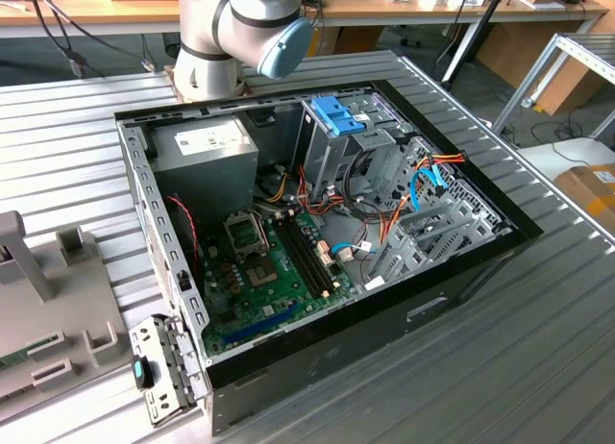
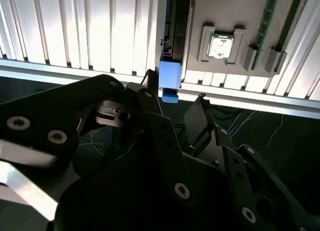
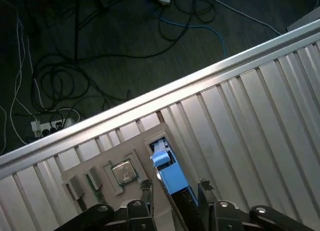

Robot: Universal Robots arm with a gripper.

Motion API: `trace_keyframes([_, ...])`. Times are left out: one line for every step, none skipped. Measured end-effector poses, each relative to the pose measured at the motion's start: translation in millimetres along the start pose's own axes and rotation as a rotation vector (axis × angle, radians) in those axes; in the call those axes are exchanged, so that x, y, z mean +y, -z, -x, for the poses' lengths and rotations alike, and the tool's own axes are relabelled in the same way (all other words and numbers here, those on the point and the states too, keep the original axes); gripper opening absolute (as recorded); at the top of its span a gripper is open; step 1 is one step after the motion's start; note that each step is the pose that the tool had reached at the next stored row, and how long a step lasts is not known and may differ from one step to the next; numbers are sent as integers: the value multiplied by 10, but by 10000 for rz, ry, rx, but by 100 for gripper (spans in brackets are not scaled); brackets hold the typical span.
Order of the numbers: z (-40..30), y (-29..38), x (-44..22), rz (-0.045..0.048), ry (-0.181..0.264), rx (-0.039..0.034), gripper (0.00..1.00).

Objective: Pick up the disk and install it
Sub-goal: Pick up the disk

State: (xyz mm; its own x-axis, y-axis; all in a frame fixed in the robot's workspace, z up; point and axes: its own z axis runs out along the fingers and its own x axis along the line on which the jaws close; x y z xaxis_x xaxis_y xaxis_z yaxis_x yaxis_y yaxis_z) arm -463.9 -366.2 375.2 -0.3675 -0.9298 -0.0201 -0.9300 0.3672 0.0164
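The disk (image 3: 171, 175) stands on edge in a slot of a grey holder plate (image 3: 82, 177), its bright blue rail and end tab facing the camera. In the second wrist view the disk's blue end tab (image 2: 169, 77) sits at the table's rim, with the dark disk body (image 2: 176, 26) running away behind it. My gripper (image 3: 175, 192) is open, with one black fingertip (image 3: 146, 191) on each side of the disk's end. In the second wrist view the gripper (image 2: 175, 97) straddles that same end. I cannot tell whether the fingers touch it.
The holder plate (image 2: 225, 11) also carries a processor chip (image 2: 220, 46) and a memory stick (image 2: 262, 21). In the exterior view an open computer case (image 1: 461, 290) lies on the ribbed metal table (image 1: 538, 367), its silver drive cage topped by a blue clip (image 1: 338, 115). Cables (image 3: 75, 71) lie on the floor.
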Motion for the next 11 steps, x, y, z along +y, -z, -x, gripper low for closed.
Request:
trace_keyframes([0, -2, 0, 8, 392, 6, 48])
trace_keyframes([0, -3, 0, 15, 725, 12, 48])
trace_keyframes([0, -5, 0, 22, 1111, 18, 48])
trace_keyframes([0, -6, 0, 29, 1421, 24, 48])
trace_keyframes([0, -7, 0, 33, 1613, 27, 48])
trace_keyframes([0, -7, 0, 37, 1794, 30, 48])
trace_keyframes([0, -8, 0, 44, 2139, 35, 48])
trace_keyframes([0, -8, 0, 44, 2150, 36, 48])
trace_keyframes([0, -8, 0, 44, 2151, 35, 48])
trace_keyframes([0, -7, 0, 44, 2151, 36, 48])
trace_keyframes([0, -8, 0, 44, 2152, 35, 48])
